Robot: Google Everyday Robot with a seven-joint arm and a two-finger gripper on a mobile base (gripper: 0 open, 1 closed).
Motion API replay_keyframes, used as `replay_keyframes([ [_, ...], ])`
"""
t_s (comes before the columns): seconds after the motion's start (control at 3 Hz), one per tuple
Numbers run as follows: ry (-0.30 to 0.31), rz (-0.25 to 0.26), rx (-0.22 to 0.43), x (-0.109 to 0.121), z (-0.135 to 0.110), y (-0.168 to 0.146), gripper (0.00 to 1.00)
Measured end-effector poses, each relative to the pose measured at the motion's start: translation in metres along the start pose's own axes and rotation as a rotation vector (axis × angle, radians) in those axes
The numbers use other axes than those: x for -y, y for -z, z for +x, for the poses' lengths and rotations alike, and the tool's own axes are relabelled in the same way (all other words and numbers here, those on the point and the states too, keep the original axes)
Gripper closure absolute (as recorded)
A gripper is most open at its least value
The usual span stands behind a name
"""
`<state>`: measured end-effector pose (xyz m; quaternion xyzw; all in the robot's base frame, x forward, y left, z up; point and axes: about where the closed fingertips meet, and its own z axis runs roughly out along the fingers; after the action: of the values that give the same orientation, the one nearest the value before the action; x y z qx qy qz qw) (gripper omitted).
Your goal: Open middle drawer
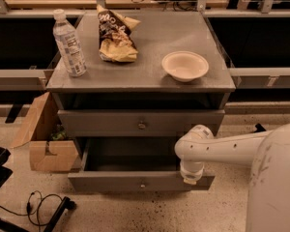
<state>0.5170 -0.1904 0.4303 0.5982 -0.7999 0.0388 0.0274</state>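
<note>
The gripper (190, 179) hangs at the end of the white, smooth-shelled arm (227, 146), pointing down onto the top edge of the middle drawer (106, 182), right of its centre; its pale tip meets that edge, and it is shut, but whether it has hold of anything cannot be told. The middle drawer stands well out from the bench (150, 42), the lowest drawer in view and nearest the floor (150, 211). It is wide and shallow, of dull grey metal, with a plain flat front, one small round knob (143, 184) at the centre and a dark grey tray (130, 156) showing behind the front. Above it sits another grey drawer (96, 123) with a like knob (141, 125), and a dark gap lies between that drawer and the bench top. On the flat, matte grey top stand a clear plastic water bottle (70, 45) upright at the left, a crumpled chip bag (115, 35) lying near the middle back, and a shallow, round, cream bowl (185, 65) at the right front. Left of the bench an open brown cardboard box (41, 139) rests on the speckled floor, and a thin black cable (41, 204) loops in front of it.
</note>
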Motion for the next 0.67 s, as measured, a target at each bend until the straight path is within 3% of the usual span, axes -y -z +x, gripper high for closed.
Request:
replay_keyframes([
  [0.67,-0.028,-0.019,-0.003,-0.0095,0.005,0.0072,1.0],
])
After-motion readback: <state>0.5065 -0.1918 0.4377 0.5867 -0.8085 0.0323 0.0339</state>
